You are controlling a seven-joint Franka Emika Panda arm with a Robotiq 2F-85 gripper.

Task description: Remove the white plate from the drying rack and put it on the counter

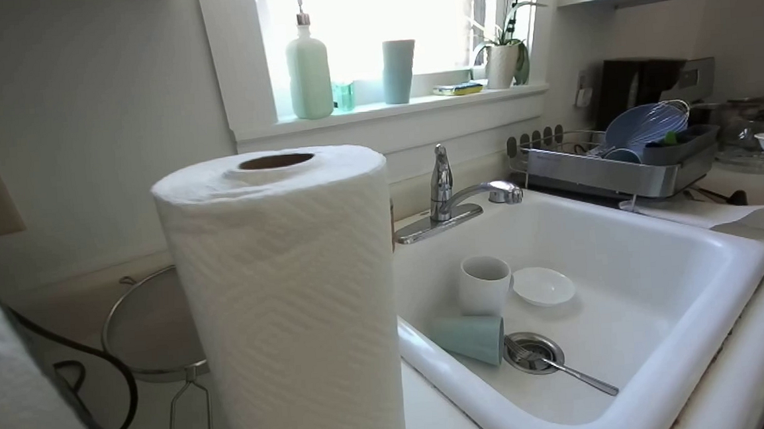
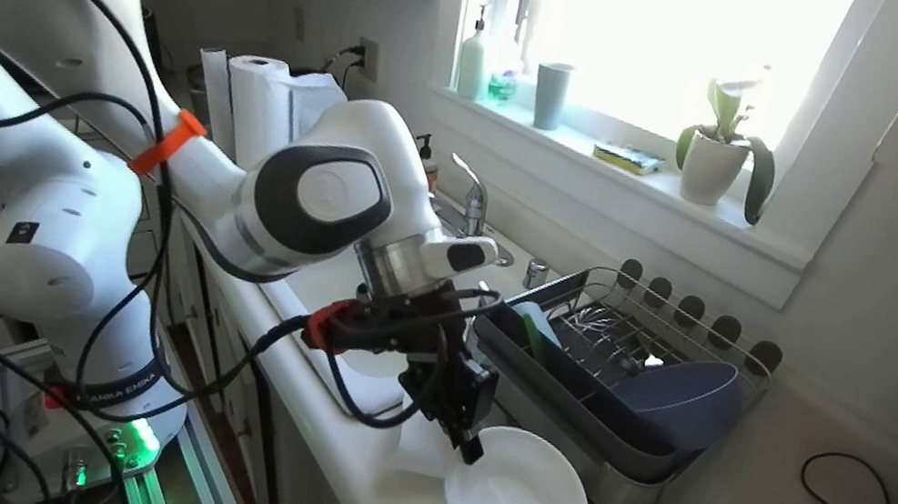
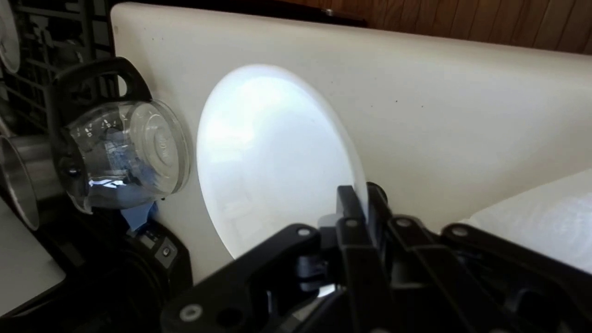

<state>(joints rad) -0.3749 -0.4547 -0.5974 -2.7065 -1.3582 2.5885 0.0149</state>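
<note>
Over the counter (image 3: 453,108), end effector (image 3: 362,196) pinched narrow, gripping the white plate (image 3: 273,152) by its rim

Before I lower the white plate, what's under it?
Off-white counter shows beyond the white plate in the wrist view; directly beneath, the plate hides everything from that camera.

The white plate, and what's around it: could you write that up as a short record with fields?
White plate: out of the drying rack, over the counter; contact unclear
Gripper: pinching the plate's rim
In drying rack: blue dish, among other things
Sink: white cup upright, pale blue cup on its side, small dish, fork
Status: plate not yet released
</note>
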